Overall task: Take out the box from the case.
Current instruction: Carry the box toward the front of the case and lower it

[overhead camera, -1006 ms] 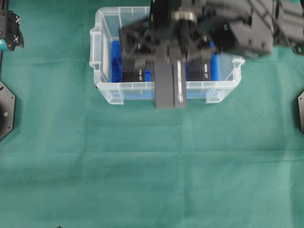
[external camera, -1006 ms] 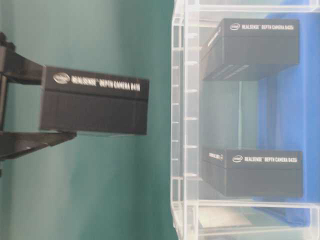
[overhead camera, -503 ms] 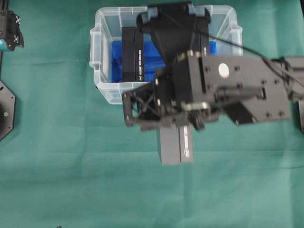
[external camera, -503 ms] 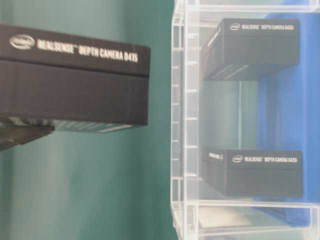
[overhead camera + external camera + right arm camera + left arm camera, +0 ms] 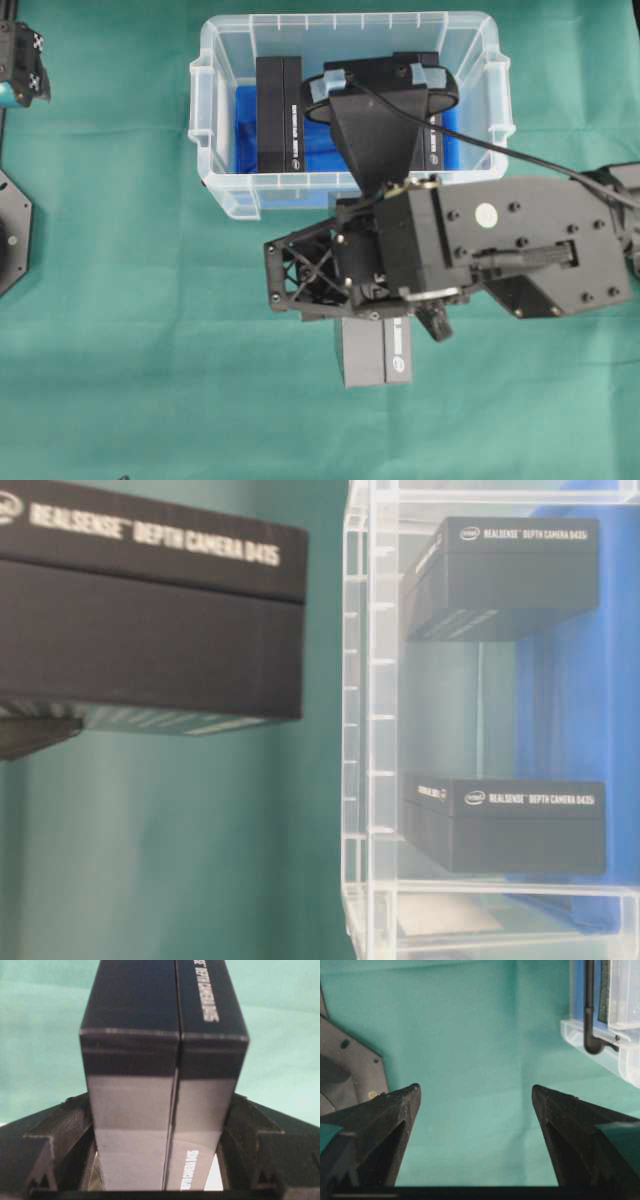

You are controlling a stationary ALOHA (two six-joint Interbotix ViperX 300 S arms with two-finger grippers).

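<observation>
A black box lettered "RealSense Depth Camera" hangs outside the case, in front of its near wall, over the green cloth. My right gripper is shut on its two long sides; the right wrist view shows the fingers pressed against the box. The table-level view has the box in the air left of the case. The case is a clear bin with a blue bottom. My left gripper stays at the far left edge, open and empty.
Two more black boxes stand in the case, one at its left and one at its right, partly under the right arm. Both show through the wall. A corner of the case shows in the left wrist view.
The right gripper has carried the box from above the case's front wall out over the cloth, toward the table's front. The left gripper has not moved.
</observation>
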